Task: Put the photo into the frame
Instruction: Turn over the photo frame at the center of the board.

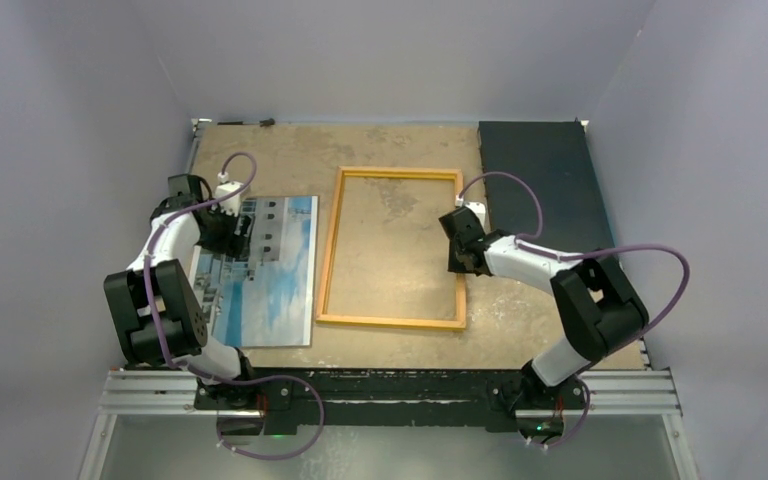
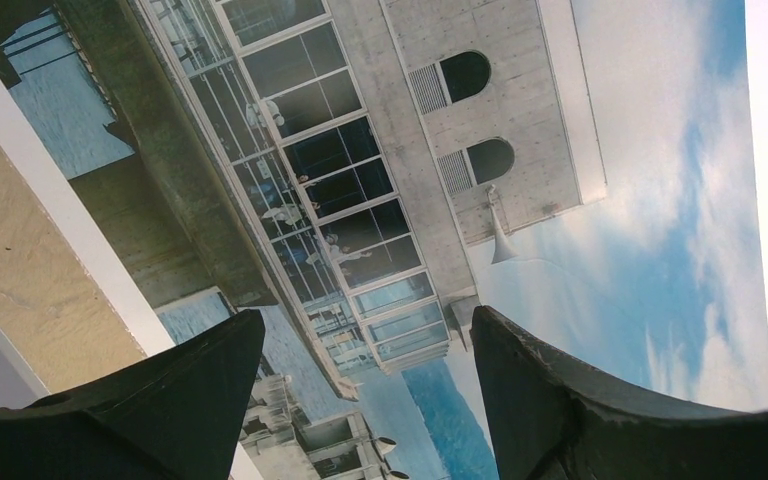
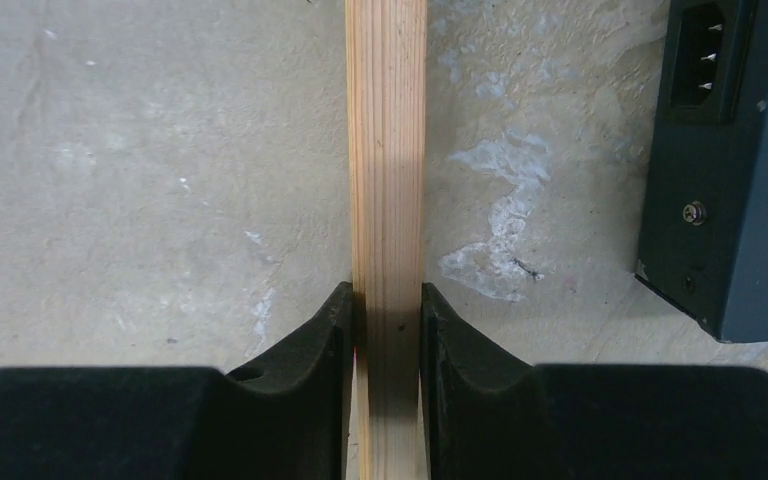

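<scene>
The photo, a print of blue sky and pale buildings, lies face up on the table at the left. My left gripper hovers over its far part, open, with nothing between its fingers. In the left wrist view the photo fills the picture beyond the left gripper. The frame lies flat in the middle of the table, with bare table showing through it. My right gripper is shut on the frame's right rail. The right wrist view shows that light wood rail pinched in the right gripper.
A dark rectangular box lies at the back right, close to the frame's right rail. Its end with a power socket shows in the right wrist view. Grey walls enclose the table on three sides.
</scene>
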Controlling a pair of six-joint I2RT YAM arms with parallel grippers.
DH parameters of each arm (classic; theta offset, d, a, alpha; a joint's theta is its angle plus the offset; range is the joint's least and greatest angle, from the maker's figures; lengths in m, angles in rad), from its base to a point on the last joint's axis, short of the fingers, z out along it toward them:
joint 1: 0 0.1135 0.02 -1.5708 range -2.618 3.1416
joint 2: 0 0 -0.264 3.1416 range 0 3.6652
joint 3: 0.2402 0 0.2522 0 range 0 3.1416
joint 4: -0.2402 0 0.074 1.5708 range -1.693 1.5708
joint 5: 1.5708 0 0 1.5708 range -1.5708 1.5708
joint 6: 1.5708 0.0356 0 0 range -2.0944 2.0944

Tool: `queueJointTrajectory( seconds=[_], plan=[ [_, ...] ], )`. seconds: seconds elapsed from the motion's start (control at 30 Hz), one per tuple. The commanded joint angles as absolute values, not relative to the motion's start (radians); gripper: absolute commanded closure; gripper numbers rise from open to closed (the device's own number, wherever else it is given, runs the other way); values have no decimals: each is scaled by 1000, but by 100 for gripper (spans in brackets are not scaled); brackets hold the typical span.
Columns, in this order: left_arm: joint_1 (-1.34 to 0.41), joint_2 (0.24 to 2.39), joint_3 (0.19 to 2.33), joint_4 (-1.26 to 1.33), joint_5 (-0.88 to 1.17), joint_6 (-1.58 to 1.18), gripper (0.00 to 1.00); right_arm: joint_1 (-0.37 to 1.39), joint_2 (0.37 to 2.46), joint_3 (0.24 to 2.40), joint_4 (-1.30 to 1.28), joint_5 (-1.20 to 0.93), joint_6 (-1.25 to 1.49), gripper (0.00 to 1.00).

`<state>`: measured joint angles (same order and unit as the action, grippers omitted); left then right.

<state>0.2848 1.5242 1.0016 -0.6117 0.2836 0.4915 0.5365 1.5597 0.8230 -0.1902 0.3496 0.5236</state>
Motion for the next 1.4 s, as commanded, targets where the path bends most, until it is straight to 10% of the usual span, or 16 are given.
queueJointTrajectory(
  seconds=[0.0,0.43,0.67,1.37],
  plan=[
    [296,1532,1048,-616,305,517,25,535,1597,894,-271,434,517,81],
    [338,1545,1081,-672,352,541,24,536,1596,936,-313,472,547,24],
    [378,1587,1174,-775,332,571,24,706,1494,1036,-287,542,590,30],
    [414,1644,1223,-791,233,520,22,1130,2101,1605,-155,434,610,25]
  ],
)
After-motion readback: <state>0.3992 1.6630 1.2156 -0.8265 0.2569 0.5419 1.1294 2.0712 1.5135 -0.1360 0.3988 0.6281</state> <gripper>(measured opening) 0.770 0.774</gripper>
